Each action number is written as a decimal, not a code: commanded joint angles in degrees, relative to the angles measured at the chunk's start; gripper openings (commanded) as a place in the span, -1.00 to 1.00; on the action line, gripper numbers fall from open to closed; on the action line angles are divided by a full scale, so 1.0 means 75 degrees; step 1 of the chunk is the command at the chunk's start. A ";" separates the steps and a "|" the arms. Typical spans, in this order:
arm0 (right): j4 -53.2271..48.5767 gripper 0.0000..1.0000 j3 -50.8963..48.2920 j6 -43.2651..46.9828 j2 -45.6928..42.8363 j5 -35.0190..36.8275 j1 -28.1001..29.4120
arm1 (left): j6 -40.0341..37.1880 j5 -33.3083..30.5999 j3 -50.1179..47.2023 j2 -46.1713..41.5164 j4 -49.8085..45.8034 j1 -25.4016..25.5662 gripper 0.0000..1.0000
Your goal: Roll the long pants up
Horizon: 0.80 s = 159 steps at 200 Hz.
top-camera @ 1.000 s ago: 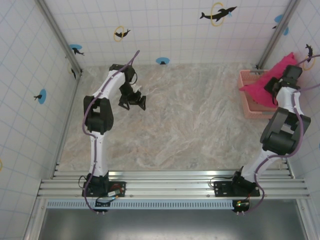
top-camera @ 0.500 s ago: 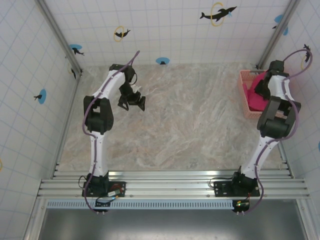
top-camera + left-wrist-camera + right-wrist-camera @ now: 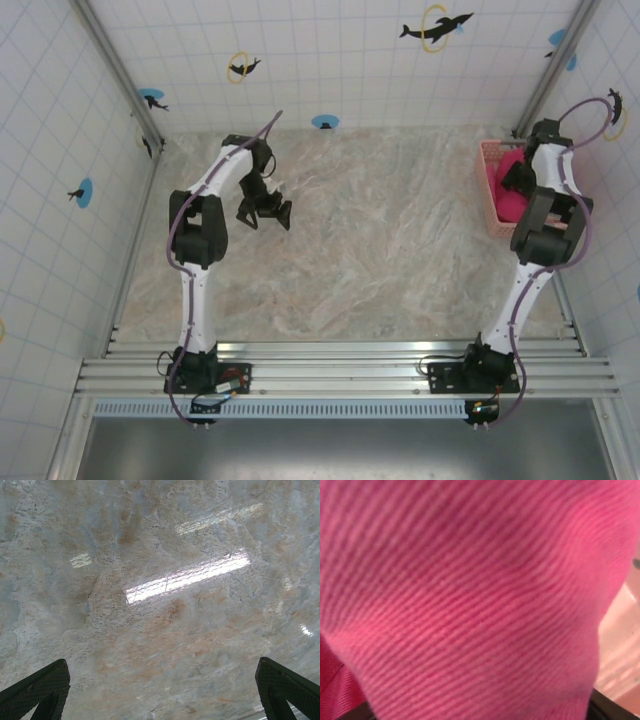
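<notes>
We see a marble-patterned tabletop (image 3: 400, 260) from above, with two white robot arms. The long pants (image 3: 507, 205), bright magenta, lie bunched inside a pale pink lattice basket (image 3: 486, 210) at the far right corner. The right pincer (image 3: 515, 180) reaches down into the basket, against the cloth; its jaws are apart. The left pincer (image 3: 265, 212) hangs above bare tabletop at far left, jaws wide apart, holding nothing.

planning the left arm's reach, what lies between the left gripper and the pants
Top view: bare tabletop, then the basket wall, between left gripper and long pants.
</notes>
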<state>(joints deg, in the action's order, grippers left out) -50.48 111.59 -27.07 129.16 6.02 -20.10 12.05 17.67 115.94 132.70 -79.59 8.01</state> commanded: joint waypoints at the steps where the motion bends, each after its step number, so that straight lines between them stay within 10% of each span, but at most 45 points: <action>1: 0.0019 0.92 -0.0761 -0.0322 -0.0749 0.0221 0.0045 | 0.0063 -0.0006 -0.0242 -0.0511 0.0256 0.0052 0.95; 96: 0.1658 0.92 -0.4448 -0.1698 -0.5088 0.2087 0.0260 | -0.0582 -0.1350 -0.2711 -0.3234 0.3375 -0.0022 0.95; 159: 0.4429 0.92 -0.8399 0.0668 -0.7407 0.1934 0.2245 | -0.2261 -0.2353 -0.8569 -0.6266 1.0090 -0.0063 0.95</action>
<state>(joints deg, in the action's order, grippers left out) -29.87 58.54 -29.95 76.88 20.12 -9.19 3.18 2.83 64.60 88.86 -28.01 7.84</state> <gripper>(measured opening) 0.960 0.975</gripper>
